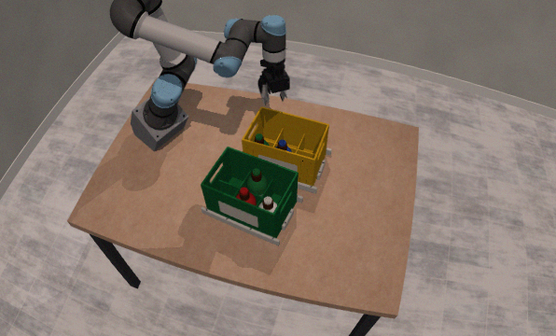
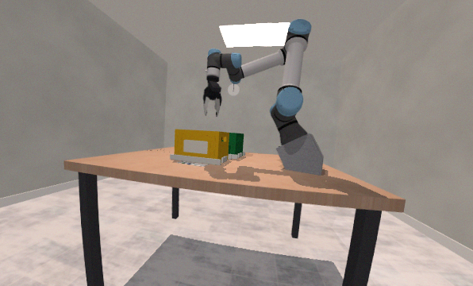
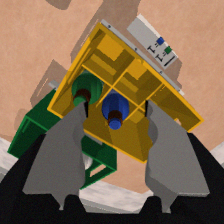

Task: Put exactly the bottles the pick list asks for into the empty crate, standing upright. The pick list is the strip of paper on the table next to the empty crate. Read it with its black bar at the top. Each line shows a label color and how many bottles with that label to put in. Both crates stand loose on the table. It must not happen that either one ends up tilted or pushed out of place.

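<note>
The yellow crate (image 1: 288, 145) holds a green-label bottle (image 1: 259, 138) and a blue-label bottle (image 1: 283, 145), both upright in its near compartments. The green crate (image 1: 257, 196) holds a green bottle (image 1: 257, 182), a red bottle (image 1: 245, 194) and a white-capped bottle (image 1: 268, 203). My gripper (image 1: 273, 99) hangs well above the yellow crate's far corner, fingers apart and empty. In the wrist view the gripper (image 3: 115, 107) frames the blue bottle (image 3: 116, 107), with the green bottle (image 3: 86, 90) beside it. The pick list (image 3: 152, 42) lies beside the yellow crate and shows a blue and a green mark.
The robot base (image 1: 159, 123) stands at the table's back left corner. The two crates stand close together at the table's middle, each on pale rails. In the exterior view the yellow crate (image 2: 198, 144) hides most of the green crate (image 2: 236, 144).
</note>
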Motion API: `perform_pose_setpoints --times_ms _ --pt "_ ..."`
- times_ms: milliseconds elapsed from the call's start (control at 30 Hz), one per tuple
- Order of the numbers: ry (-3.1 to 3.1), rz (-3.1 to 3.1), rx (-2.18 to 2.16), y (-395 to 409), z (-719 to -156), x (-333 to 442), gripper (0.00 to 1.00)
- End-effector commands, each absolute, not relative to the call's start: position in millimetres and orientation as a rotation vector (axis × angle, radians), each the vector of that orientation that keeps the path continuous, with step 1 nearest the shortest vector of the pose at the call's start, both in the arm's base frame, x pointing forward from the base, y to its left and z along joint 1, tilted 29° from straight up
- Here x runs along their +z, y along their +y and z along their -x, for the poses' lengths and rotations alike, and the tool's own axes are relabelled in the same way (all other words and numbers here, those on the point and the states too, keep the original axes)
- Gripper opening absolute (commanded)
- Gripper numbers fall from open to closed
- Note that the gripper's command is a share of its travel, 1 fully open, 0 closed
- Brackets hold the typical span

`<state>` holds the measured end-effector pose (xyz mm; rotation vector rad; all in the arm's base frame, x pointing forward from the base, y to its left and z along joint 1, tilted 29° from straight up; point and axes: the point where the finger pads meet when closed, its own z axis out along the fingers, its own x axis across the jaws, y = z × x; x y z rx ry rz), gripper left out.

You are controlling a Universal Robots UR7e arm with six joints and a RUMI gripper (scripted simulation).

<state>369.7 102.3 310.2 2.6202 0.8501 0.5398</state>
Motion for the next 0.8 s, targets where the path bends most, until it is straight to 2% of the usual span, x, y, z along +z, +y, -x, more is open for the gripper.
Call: perform_pose_setpoints --times_ms 0,767 --pt "0.844 -2.618 0.537 127 -354 307 0.38" --pt "0.844 -2.618 0.537 206 -301 295 0.38"
